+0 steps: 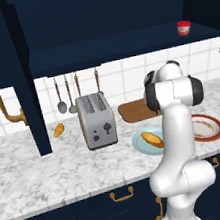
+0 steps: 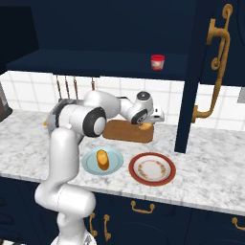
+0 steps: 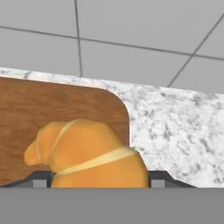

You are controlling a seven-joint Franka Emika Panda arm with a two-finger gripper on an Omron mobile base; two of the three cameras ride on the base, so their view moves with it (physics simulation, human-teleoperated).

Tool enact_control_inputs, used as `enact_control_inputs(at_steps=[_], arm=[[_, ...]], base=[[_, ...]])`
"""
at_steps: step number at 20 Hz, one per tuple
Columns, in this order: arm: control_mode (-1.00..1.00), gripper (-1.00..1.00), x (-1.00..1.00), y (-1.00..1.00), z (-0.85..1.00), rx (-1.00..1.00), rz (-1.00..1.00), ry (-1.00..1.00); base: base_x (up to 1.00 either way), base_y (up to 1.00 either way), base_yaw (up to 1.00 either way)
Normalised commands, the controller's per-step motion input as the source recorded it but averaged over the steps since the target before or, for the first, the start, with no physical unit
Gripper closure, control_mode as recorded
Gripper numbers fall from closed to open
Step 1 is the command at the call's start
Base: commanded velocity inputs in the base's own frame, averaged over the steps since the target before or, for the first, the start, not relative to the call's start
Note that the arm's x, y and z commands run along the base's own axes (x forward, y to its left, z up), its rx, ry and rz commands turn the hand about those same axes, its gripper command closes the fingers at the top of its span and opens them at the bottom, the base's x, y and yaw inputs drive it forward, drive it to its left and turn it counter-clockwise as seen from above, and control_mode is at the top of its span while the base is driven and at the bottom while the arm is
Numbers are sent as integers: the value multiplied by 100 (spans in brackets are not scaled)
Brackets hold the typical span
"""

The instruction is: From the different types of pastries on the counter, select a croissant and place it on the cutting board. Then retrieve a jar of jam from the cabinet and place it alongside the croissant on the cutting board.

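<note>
The light tan croissant (image 3: 87,151) sits between my gripper's (image 3: 100,180) fingertips (image 3: 41,178), just over the right end of the brown cutting board (image 3: 26,109). In the right base view my gripper (image 2: 145,126) reaches low over the cutting board (image 2: 122,131) near the tiled wall, shut on the croissant (image 2: 144,127). A red-lidded jam jar (image 2: 157,62) stands on the shelf of the open navy cabinet (image 2: 95,62). My own arm covers the right part of the cutting board (image 1: 132,111) in the left base view; the jam jar (image 1: 184,27) shows on the shelf above it.
A light-blue plate (image 2: 91,165) holds the orange loaf pastry (image 2: 102,159), with a red-rimmed plate (image 2: 152,168) beside it. A toaster (image 1: 96,120) and a small orange pastry (image 1: 58,129) stand further left on the marbled counter (image 1: 66,170). Open cabinet doors (image 2: 191,76) hang over the counter.
</note>
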Motion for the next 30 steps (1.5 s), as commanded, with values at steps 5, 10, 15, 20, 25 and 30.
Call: enact_control_inputs(at_steps=[5, 10, 15, 20, 25, 30], arm=[[-100, 100, 42, 0, -25, 0, 1, 0], [-100, 100, 26, 0, -17, 0, 0, 0], [-100, 100, 7, 0, -7, 0, 0, -3], [-100, 100, -1, 0, 0, 0, 0, -1], [-100, 100, -32, 15, -25, 0, 0, 0], [-100, 100, 4, 21, -51, -3, 1, -2]], base=[[0, 0, 0], [0, 0, 0], [0, 0, 0], [0, 0, 0], [0, 0, 0], [0, 0, 0]])
